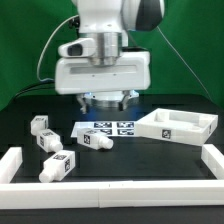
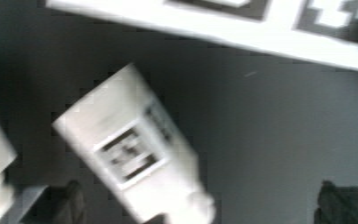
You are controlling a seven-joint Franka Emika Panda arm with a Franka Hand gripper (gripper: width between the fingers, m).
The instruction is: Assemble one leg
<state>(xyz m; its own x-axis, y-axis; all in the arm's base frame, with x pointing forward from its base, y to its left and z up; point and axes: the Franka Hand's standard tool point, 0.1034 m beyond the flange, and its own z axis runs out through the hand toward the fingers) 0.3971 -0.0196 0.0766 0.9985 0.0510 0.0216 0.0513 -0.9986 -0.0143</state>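
Several look-alike white legs with black-and-white tags lie on the dark table. One leg [image 1: 95, 141] lies by the near edge of the marker board [image 1: 110, 128], and my gripper [image 1: 107, 103] hovers above it. In the wrist view this leg [image 2: 133, 142] lies slanted between my spread fingertips [image 2: 51, 203], nearer to one finger than to the other and untouched. My gripper [image 2: 201, 206] is open and empty. Three more legs [image 1: 42, 124], [image 1: 48, 141], [image 1: 57, 166] lie toward the exterior view's left.
A large white tray-like panel [image 1: 178, 126] lies at the exterior view's right. White rails [image 1: 20, 165] border the work area at the left, the front and the right. The marker board [image 2: 247, 20] shows beyond the leg in the wrist view.
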